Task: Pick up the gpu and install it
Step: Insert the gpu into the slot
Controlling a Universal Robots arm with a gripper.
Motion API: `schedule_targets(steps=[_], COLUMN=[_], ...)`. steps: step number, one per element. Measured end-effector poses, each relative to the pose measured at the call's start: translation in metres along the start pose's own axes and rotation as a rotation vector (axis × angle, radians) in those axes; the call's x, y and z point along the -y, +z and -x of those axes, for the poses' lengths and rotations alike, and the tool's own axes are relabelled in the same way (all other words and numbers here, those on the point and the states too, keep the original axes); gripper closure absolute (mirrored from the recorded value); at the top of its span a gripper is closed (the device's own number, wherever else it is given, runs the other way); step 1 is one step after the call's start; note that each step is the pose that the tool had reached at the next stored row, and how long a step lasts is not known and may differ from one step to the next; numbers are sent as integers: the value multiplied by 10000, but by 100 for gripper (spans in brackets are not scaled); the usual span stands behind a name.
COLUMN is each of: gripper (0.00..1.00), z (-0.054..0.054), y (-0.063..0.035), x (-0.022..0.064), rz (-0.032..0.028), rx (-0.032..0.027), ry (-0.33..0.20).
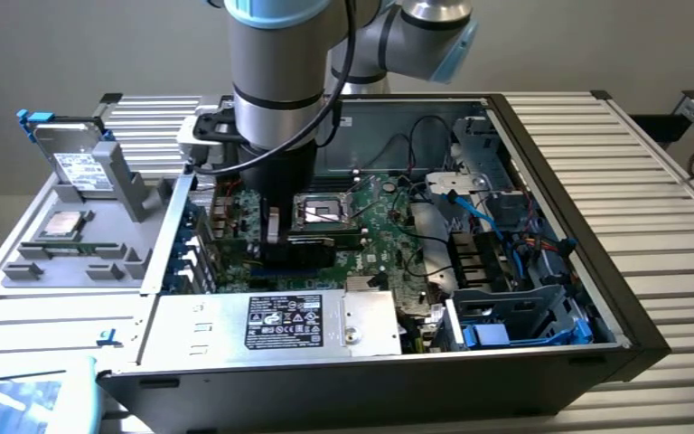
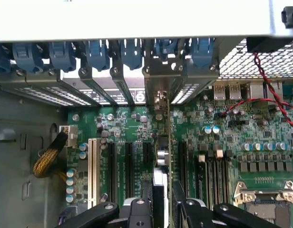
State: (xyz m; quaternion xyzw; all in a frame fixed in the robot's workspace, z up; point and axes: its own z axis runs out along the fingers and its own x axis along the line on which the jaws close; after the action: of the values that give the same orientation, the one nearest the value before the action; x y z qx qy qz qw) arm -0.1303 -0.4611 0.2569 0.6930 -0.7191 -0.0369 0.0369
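Observation:
The gpu [image 2: 161,142] stands edge-on above the green motherboard [image 2: 222,142], in line with the expansion slots. Its silver end bracket [image 2: 158,78] sits at the case's rear slot openings. My gripper [image 2: 161,199] is shut on the card, with one black finger [image 2: 146,197] on each side of it. Whether the card's edge sits in a slot I cannot tell. In the exterior view my gripper [image 1: 277,231] reaches down into the open computer case [image 1: 564,235], beside the CPU socket [image 1: 321,211].
Blue slot latches [image 2: 96,52] line the rear wall. A white slot [image 2: 93,166] and black slots flank the card. Red wires [image 2: 275,95] cross near the ports. A silver power supply [image 1: 281,324] fills the case's near side. A hard drive [image 1: 82,167] stands on a grey holder at the exterior view's left.

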Motion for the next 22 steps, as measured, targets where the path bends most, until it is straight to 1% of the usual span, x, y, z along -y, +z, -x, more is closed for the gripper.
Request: schedule_targets(steps=[2,10,22], gripper=[73,73,73], z=[0,14,14], y=[-13,-15,-15], x=[-2,-3,-3], rz=[1,2,1], rx=[-3,-15,-15], ry=[1,-6,-8])
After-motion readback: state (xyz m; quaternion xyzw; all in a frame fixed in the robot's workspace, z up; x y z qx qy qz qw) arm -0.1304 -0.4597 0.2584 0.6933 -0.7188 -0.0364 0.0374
